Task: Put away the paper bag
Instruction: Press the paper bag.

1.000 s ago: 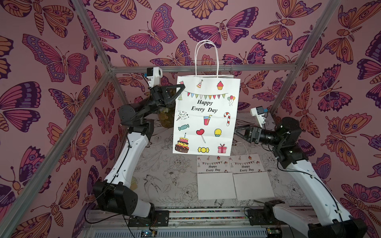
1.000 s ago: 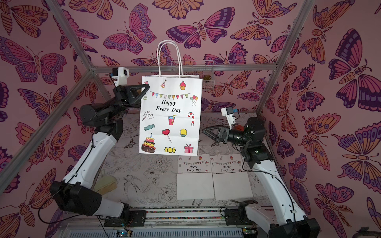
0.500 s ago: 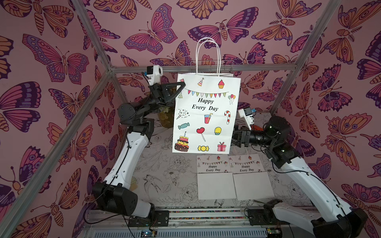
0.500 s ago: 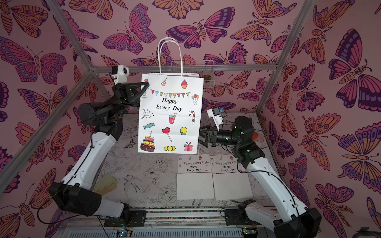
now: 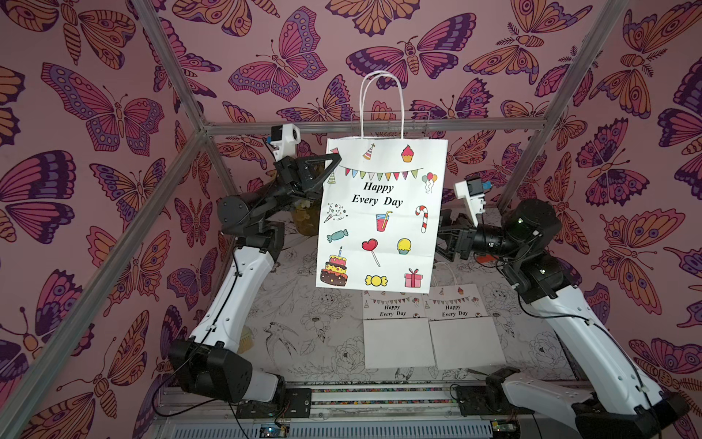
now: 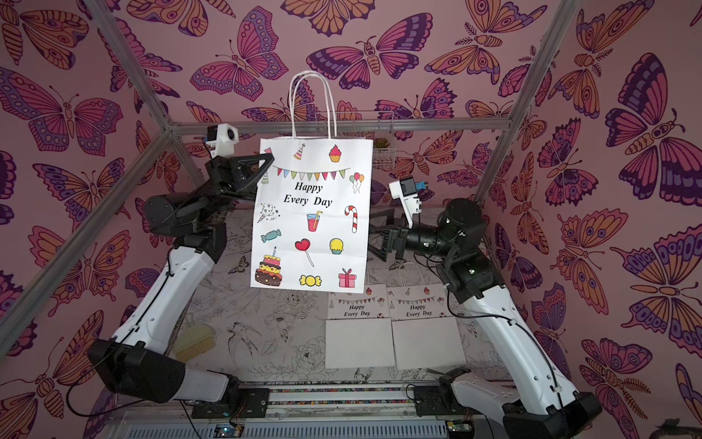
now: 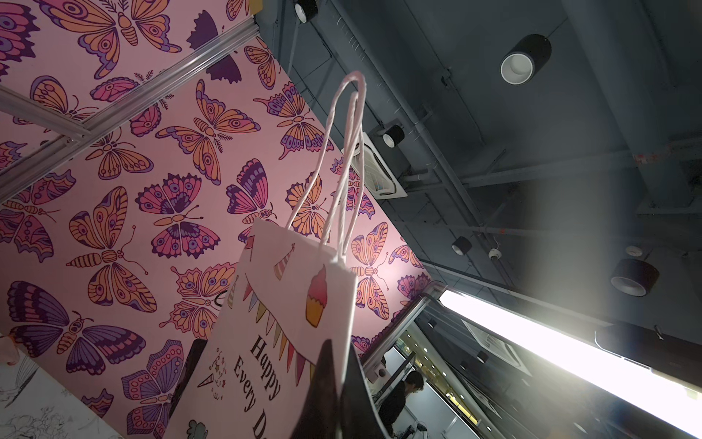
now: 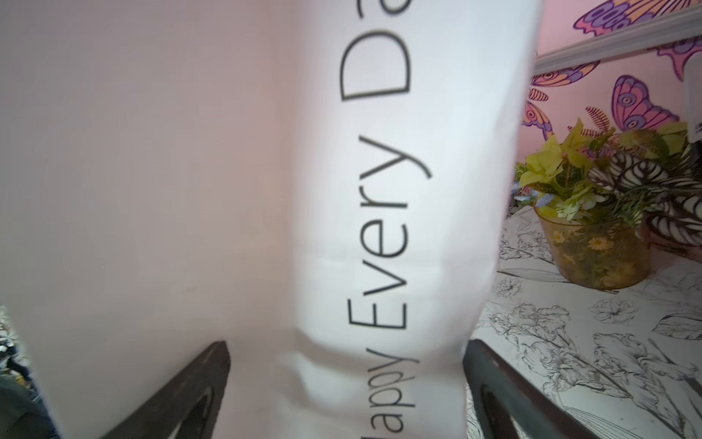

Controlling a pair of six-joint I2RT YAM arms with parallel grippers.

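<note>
The white paper bag (image 5: 380,216) printed "Happy Every Day" hangs upright in the air, its handles up, in both top views (image 6: 311,216). My left gripper (image 5: 334,161) is shut on the bag's upper left corner; the left wrist view shows the bag (image 7: 288,304) pinched between the dark fingers of the left gripper (image 7: 342,380). My right gripper (image 5: 442,239) stands open at the bag's right edge, about mid-height. In the right wrist view the bag's side panel (image 8: 380,190) fills the gap between the right gripper's (image 8: 345,365) spread fingers.
Two folded bags (image 5: 397,334) (image 5: 463,330) lie flat side by side on the table's front right. A potted plant (image 8: 592,258) stands at the back behind the hanging bag. A yellow brush (image 6: 195,342) lies by the left arm's base. A wire basket (image 6: 381,156) hangs on the back rail.
My right arm has swung left toward the bag, bringing its open jaws up to the bag's right side. The left gripper and the bag have hardly moved.
</note>
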